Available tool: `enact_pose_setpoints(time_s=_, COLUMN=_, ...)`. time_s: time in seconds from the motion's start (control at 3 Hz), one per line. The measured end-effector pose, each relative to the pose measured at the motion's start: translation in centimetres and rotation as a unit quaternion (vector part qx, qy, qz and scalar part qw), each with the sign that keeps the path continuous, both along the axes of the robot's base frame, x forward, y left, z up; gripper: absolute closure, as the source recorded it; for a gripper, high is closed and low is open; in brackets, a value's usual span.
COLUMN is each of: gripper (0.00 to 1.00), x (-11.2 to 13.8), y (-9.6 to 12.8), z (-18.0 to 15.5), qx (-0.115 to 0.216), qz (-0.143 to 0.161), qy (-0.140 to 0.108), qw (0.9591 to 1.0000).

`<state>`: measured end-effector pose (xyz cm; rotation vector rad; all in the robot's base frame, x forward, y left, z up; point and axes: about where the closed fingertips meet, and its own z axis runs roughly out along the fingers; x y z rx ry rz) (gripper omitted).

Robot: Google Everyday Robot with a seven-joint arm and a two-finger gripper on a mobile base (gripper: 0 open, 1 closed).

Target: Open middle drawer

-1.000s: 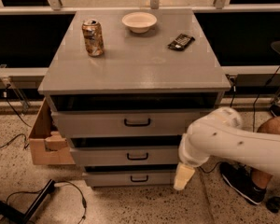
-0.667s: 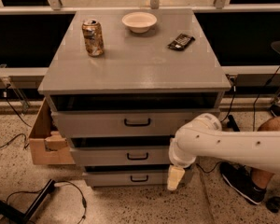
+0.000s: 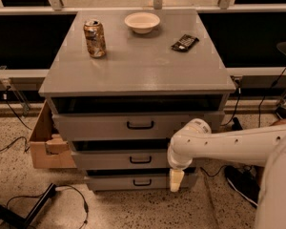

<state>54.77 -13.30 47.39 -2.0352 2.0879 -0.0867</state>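
Observation:
A grey cabinet (image 3: 133, 75) has three drawers, each with a small black bar handle. The middle drawer (image 3: 109, 159) has its handle (image 3: 140, 160) at the centre of its front, and it stands slightly out, like the top drawer (image 3: 95, 126) and the bottom drawer (image 3: 114, 181). My white arm reaches in from the right. My gripper (image 3: 176, 180) hangs down at the right end of the bottom drawer's front, below and to the right of the middle handle. It holds nothing.
On the cabinet top stand a can (image 3: 95, 38), a white bowl (image 3: 142, 22) and a dark packet (image 3: 185, 42). A cardboard box (image 3: 44, 147) sits on the floor at the cabinet's left. Cables (image 3: 66, 194) lie on the floor at left and right.
My arm has swung left, carrying the gripper leftward along the drawer fronts. The drawers have not moved.

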Motion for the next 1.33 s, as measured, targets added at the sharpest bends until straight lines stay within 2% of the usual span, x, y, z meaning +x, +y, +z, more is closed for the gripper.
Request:
enact_pose_setpoints(time_s=0.67, gripper=0.00, x=3.1, y=-0.2, z=-3.9, qx=-0.025, qz=-0.001, qy=0.008, qw=0.9997)
enact_pose_setpoints(time_s=1.0, gripper=0.25, x=4.1, y=-0.4, z=-5.2, qx=-0.035, qz=-0.010, qy=0.015, qw=0.9992)
enact_pose_setpoints(time_s=1.33, gripper=0.50, x=4.0, y=-1.2, z=-5.4, qx=-0.042, qz=-0.017, qy=0.021, qw=0.9988)
